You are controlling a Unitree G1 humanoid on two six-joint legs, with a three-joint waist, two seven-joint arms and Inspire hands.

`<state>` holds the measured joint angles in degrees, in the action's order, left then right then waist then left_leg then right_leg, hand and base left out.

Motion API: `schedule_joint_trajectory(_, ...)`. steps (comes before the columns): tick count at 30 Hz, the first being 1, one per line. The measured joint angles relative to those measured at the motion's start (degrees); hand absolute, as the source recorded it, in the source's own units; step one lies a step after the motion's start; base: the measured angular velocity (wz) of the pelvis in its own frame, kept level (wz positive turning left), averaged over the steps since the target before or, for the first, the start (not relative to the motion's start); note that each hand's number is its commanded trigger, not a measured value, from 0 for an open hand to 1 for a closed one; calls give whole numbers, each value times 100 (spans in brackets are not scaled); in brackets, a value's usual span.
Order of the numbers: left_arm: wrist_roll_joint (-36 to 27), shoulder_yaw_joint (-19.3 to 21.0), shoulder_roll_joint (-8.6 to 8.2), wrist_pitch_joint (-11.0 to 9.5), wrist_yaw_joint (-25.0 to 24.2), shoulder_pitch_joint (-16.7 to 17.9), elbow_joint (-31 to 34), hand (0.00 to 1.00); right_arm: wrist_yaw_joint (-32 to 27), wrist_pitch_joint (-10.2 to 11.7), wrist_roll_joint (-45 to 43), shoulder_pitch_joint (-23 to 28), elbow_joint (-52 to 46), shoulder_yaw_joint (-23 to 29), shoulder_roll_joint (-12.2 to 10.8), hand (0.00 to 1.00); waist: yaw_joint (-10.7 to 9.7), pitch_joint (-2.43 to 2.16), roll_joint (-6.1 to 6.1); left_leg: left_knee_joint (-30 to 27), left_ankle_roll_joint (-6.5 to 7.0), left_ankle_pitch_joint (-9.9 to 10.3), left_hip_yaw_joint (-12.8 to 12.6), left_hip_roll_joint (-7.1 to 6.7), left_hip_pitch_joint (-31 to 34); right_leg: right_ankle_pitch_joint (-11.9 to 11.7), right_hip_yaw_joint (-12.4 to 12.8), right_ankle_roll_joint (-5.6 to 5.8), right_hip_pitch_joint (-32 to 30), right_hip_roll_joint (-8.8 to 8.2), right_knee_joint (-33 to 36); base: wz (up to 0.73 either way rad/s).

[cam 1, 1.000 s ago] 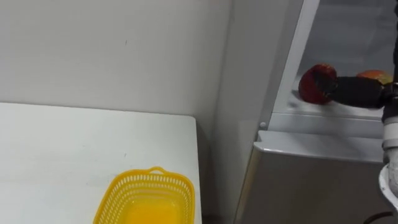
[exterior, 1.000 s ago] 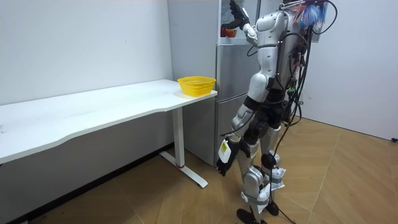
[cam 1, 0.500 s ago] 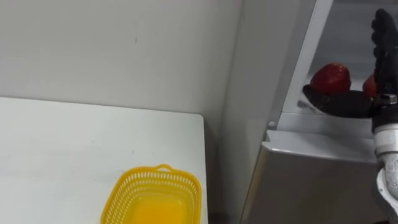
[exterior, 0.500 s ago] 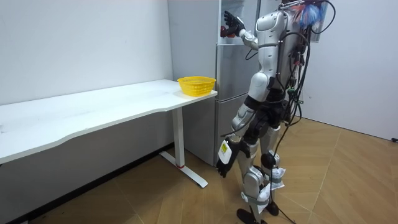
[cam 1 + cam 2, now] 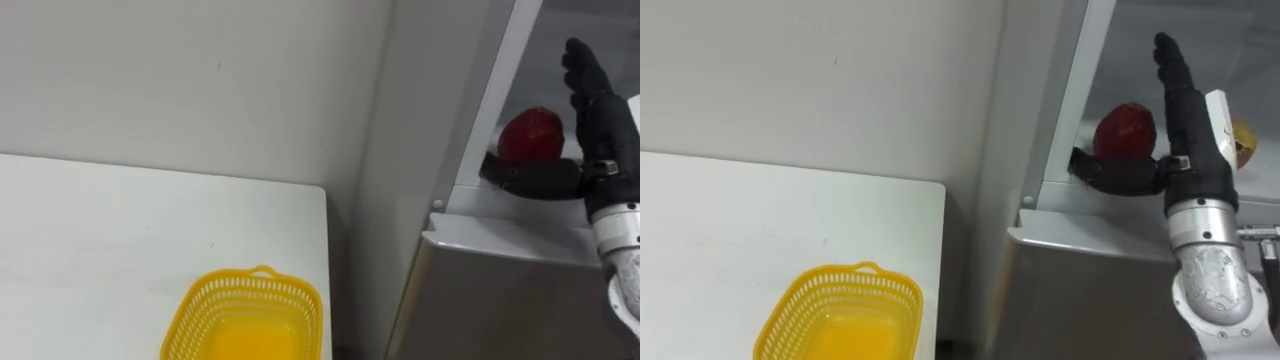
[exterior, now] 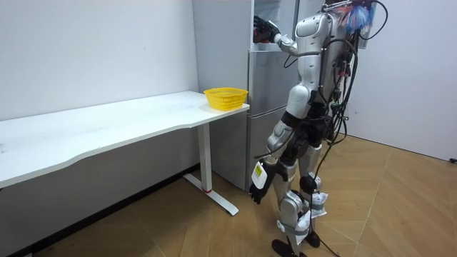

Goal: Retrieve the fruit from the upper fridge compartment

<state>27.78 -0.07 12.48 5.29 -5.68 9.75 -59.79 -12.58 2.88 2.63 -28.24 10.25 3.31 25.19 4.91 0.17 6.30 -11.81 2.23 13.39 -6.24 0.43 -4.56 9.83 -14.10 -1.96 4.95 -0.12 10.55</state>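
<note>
Wrist has rotated: right hand (image 5: 605, 125) now stands upright beside the red fruit (image 5: 530, 133), fingers (image 5: 578, 62) straight, thumb under it. No grasp yet; closing likely next.

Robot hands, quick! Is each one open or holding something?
Right hand: open, raised beside the red fruit, holding nothing.
Left hand: hangs down at its side; cannot tell.

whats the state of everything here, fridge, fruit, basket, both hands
upper fridge: open
lower fridge door: shut
red fruit: resting inside the upper fridge, not gripped
basket: upright on the table, looks empty
right hand: open, raised beside the red fruit, thumb stretched in front of it
left hand: hanging low at the robot's side
</note>
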Motion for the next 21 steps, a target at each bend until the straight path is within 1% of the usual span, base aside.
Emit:
schedule_joint_trajectory(3,1,-1,0,61,1,-6,0,0,164,-29,9,0,29,-6,0,0,0,1,-1,17,0,2,1,0,5,0,0,-1,2,0,8,0)
schedule_joint_trajectory(5,-9,5,-2,79,9,-5,-30,0,204,-50,210,-1,63,-6,2,0,-2,0,-7,14,-1,1,8,0,13,-1,-9,-1,1,-2,9,0)
schedule_joint_trajectory(8,-8,7,-8,209,9,-4,-30,0,406,-125,693,-6,251,4,76,0,-10,-15,-2,6,-2,0,15,0,22,-1,-13,-1,-2,-2,12,0)
schedule_joint_trajectory(14,-9,39,-3,236,4,8,14,0,647,-183,1194,-209,555,4,100,0,-14,-21,-25,7,-1,-1,13,1,0,-1,-9,-1,13,-1,13,0)
schedule_joint_trajectory(17,-9,63,-2,244,4,7,14,0,720,-182,1263,-210,608,4,107,0,-15,-23,-26,6,-2,-2,13,2,-7,-1,-9,-1,19,0,12,0)
schedule_joint_trajectory(21,-9,62,0,306,5,19,13,0,821,-186,1264,-218,692,2,142,0,-8,-24,-25,5,-2,-2,14,2,-12,-1,-10,-2,25,-1,14,0)
